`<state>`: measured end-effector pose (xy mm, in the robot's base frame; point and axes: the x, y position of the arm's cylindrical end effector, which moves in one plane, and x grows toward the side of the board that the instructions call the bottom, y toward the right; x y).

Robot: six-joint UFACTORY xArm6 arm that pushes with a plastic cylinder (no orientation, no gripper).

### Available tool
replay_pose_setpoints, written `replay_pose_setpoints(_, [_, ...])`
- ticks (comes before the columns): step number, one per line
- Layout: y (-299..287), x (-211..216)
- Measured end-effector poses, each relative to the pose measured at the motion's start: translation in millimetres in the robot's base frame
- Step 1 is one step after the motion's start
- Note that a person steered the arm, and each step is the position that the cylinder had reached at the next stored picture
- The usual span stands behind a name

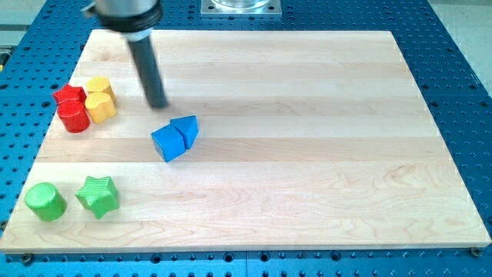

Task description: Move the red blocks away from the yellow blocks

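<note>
No pincer showed on this arm; it ended in a plain dark rod, so nothing could be said to be wide, narrow or holding. My tip rested on the bench, well to the view's right of the red and yellow cluster and not touching any block.

That cluster sat near the bench's left edge, toward the view's top. The red star-like block lay at the cluster's upper left, and the red cylinder stood just below it, the two touching. Pressed against their right sides were the two yellow blocks: the upper yellow block, whose shape I could not make out surely, and the lower yellow block, rounded on top, just beneath it. Reds and yellows were packed together with no gap between them.

Measured from the red cylinder, my tip stood off to the right and slightly higher in the view. Below and to the right of my tip lay the blue cube, and touching its right side was the blue triangular block.

Well below the red cylinder, near the view's bottom left, stood the green cylinder, and just to its right, apart from it, the green star.

The wooden bench lay pale under everything.
</note>
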<state>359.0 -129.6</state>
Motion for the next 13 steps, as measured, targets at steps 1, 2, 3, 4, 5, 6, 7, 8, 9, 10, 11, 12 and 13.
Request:
replay_pose_setpoints(1, [-37,-68])
replay_pose_setpoints(2, [-121,-84])
replay_pose_setpoints(3, [-175,-65])
replay_pose_setpoints(4, [-175,-43])
replay_pose_setpoints(5, [-170,-7])
replay_pose_setpoints(6, [-164,21])
replay_pose_setpoints(7, [-161,-12])
replay_pose_setpoints(8, [-146,9])
replay_pose_setpoints(9, [-137,56])
replay_pose_setpoints(10, [-125,111])
replay_pose_setpoints(11, [-120,160])
replay_pose_setpoints(12, [-128,157])
replay_pose_setpoints(13, [-142,130])
